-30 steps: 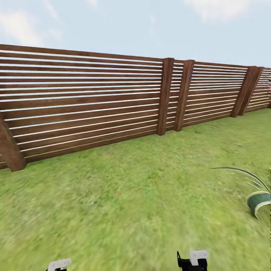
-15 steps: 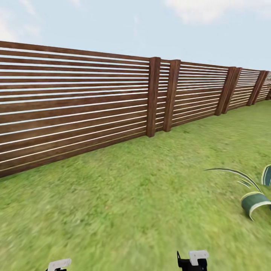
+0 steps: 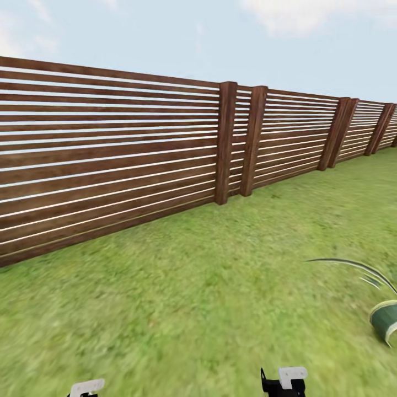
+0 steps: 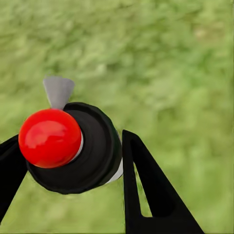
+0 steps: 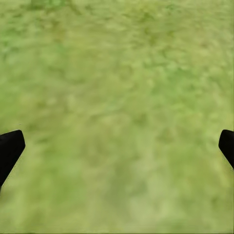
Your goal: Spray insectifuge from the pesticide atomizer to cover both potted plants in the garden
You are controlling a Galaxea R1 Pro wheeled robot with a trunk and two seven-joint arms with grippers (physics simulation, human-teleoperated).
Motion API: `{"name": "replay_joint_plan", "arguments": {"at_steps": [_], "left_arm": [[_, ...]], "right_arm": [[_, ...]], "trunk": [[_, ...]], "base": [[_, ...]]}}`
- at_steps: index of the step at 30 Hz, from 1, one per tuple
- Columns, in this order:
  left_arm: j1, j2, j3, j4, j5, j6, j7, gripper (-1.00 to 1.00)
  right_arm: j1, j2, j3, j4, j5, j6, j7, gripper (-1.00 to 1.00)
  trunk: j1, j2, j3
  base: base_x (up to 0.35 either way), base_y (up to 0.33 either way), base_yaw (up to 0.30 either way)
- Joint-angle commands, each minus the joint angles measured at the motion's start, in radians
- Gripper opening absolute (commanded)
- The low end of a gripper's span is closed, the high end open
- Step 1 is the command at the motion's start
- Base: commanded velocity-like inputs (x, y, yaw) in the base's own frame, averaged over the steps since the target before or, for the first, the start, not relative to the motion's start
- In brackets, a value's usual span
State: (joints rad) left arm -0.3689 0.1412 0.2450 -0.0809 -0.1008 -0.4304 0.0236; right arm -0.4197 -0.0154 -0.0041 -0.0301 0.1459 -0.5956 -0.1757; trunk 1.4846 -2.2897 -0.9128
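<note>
The pesticide atomizer [image 4: 95, 148] shows end-on in the left wrist view: a red round top, a dark body with a white band, and a grey nozzle [image 4: 58, 91]. My left gripper [image 4: 70, 139] is shut on it, one black finger on each side. In the head view the left gripper [image 3: 86, 387] and right gripper [image 3: 285, 379] peek in at the lower edge. My right gripper [image 5: 117, 146] is open over bare grass. Striped green leaves of one potted plant [image 3: 386, 320] reach in at the right edge; its pot is out of view.
The garden lawn [image 3: 193, 286] stretches ahead to a brown horizontal-slat wooden fence [image 3: 110, 154] with thick posts [image 3: 225, 143], which runs from the left back toward the far right. Grass lies under both grippers.
The whole head view has swung to the right and then moved a little forward, so fence and plant leaves shifted in the picture. Both grippers keep their places at the lower edge.
</note>
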Motion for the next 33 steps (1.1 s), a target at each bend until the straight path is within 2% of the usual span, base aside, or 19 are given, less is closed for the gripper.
{"name": "replay_joint_plan", "arguments": {"at_steps": [1,33], "left_arm": [[-0.001,0.000,0.007,0.001,-0.010,-0.004,0.002,-1.00],[0.012,0.000,0.007,0.001,-0.011,-0.004,0.002,-1.00]], "right_arm": [[-0.001,0.001,-0.001,0.001,0.011,-0.001,-0.009,1.00],[-0.001,0.007,-0.001,0.001,0.011,-0.001,-0.008,1.00]], "trunk": [[0.000,0.000,-0.001],[0.000,0.000,-0.001]], "base": [[0.339,0.000,0.000],[0.339,0.000,0.000]]}}
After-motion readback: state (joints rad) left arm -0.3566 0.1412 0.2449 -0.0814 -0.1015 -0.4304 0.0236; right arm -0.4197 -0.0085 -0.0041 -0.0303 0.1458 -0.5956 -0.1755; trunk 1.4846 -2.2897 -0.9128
